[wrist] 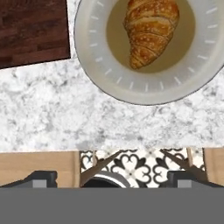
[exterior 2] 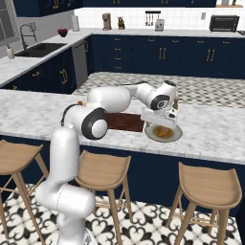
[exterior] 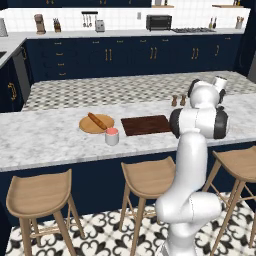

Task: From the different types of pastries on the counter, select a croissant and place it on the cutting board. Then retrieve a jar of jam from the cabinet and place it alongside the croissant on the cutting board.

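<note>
On the marble bench [exterior: 45,140] in the left base view, the dark cutting board [exterior: 146,125] lies bare near the centre. At its 9 o'clock a round tan wooden plate [exterior: 86,128] carries a long thin baguette stick [exterior: 100,121], and a white cup with a pink top [exterior: 112,136] stands just beside that plate at its 5 o'clock. Two small shakers [exterior: 178,100] stand at the board's 2 o'clock. The white arm [exterior: 192,150] rises at the lower right and covers the bench past the board's right end.

In the right base view, the arm reaches across the board to a grey plate [exterior 2: 176,135] lying just beside the board's right end. The pincer [exterior 2: 162,127] hangs on the near side of the croissant [exterior 2: 162,133] on that plate, not touching it as far as can be told.

In the hand view, the croissant sits at 12 o'clock inside the plate's pale centre, a corner of the board shows at 10 o'clock, and the two finger tips [wrist: 41,178] stand spread wide apart at the bottom, released and empty.
</note>
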Tool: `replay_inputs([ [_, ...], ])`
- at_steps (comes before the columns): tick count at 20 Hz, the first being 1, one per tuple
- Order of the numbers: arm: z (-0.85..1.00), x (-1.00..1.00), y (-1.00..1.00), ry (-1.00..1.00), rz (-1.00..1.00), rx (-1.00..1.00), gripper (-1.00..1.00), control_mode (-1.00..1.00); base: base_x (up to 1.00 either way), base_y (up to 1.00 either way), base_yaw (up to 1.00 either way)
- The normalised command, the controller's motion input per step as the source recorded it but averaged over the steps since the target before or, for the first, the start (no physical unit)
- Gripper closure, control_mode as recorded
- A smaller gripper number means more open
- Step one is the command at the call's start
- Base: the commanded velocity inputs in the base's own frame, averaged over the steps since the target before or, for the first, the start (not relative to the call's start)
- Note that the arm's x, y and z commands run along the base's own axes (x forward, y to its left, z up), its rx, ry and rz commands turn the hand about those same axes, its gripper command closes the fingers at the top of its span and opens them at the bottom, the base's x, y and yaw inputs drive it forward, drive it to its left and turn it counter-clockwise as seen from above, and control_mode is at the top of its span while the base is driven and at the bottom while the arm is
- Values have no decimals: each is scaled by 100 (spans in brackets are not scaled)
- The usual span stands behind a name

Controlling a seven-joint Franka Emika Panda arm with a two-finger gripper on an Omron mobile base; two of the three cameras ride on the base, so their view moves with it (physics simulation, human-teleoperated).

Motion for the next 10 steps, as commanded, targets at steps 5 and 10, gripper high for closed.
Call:
replay_inputs([
  [5, -34, 44, -18, 6, 2, 1, -100, -100, 0, 0, 0],
  [10, -32, 32, 3, 4, 0, 0, -100, -100, 0, 0, 0],
])
